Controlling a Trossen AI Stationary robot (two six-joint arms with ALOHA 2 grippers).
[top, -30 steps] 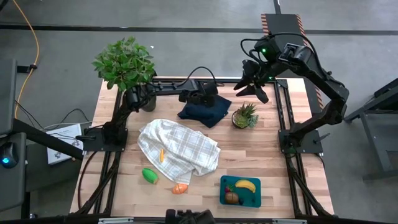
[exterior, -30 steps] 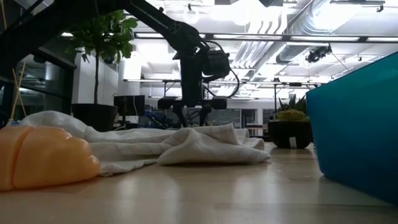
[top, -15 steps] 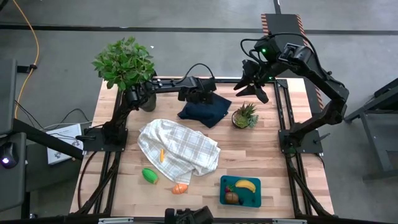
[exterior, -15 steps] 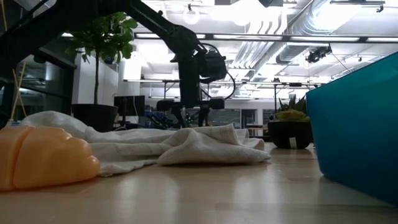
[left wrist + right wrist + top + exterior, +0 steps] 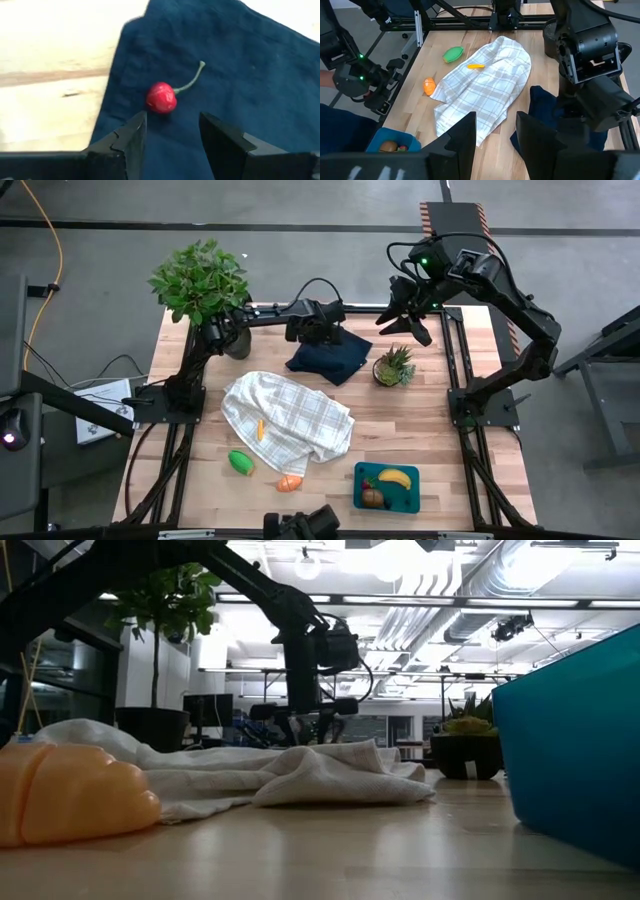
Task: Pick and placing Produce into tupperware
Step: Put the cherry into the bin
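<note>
Left tool [image 5: 167, 131] has crept toward the worktop's far edge, now over the navy cloth [image 5: 330, 355], released, cherry [image 5: 161, 97] lined up for grabbing.

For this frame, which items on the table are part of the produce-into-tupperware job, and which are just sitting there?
Part of the job:
- teal tupperware, already holding the banana and brown round piece
- cherry on the navy cloth, below the left gripper, jaws open
- green piece
- orange piece
- small orange piece on the towel

Just lying about:
- navy cloth
- checked towel
- spiky plant
- leafy plant
</note>
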